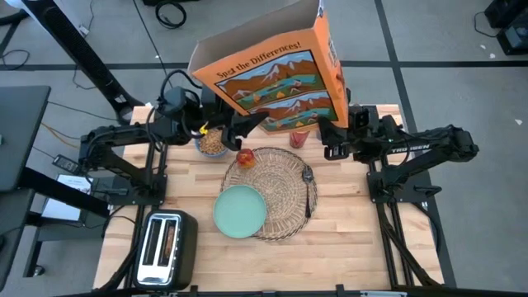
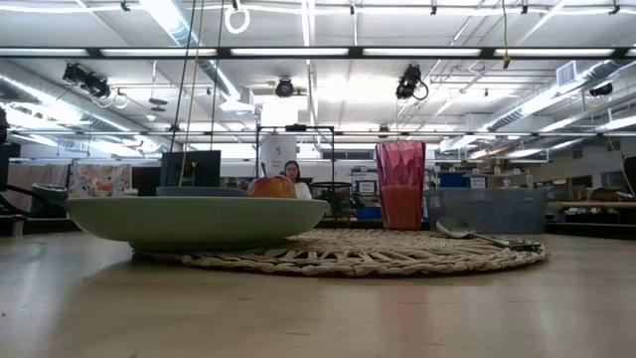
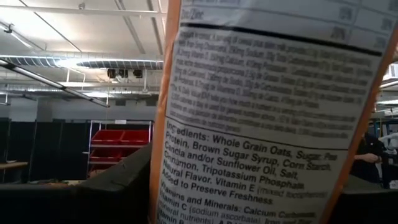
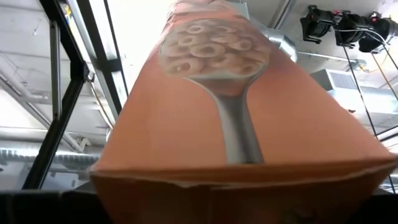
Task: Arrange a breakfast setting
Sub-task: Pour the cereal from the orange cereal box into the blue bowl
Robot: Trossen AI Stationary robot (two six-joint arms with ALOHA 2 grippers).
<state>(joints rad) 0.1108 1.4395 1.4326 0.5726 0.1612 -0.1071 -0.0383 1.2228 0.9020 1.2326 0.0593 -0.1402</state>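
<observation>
Counts: 1 cereal box [image 1: 276, 78], 1 placemat [image 1: 285, 198], 1 plate [image 1: 240, 211], 1 bowl [image 1: 212, 143], 1 cup [image 1: 300, 138], 1 spoon [image 1: 308, 188], 1 apple [image 1: 245, 157], 1 toaster [image 1: 163, 246]; 2 arms.
Cereal box: orange, top flaps open, held upright above the table's far edge between both grippers (back panel w/ "Spot the Differences" faces the overhead cam).
Left gripper [image 1: 247, 124]: set against the box's lower left; its jaws are clamped on the box.
Right gripper [image 1: 333, 134]: set at the box's lower right corner; jaw state cannot be told.
Placemat: round, woven, centred on the table.
Plate: pale teal, overlapping the mat's near-left edge.
Apple: red, on the mat's far-left rim.
Spoon: dark, laid on the mat's right side.
Bowl: blue, cereal seen inside, off the mat, beside the left gripper.
Cup: translucent red, just beyond the mat's far edge.
Toaster: silver, near-left corner.
Surface: light wood table [image 1: 346, 219].
Room: open lab, strip lights, shelving; a person [image 2: 293, 176] is seen seated far behind.
</observation>
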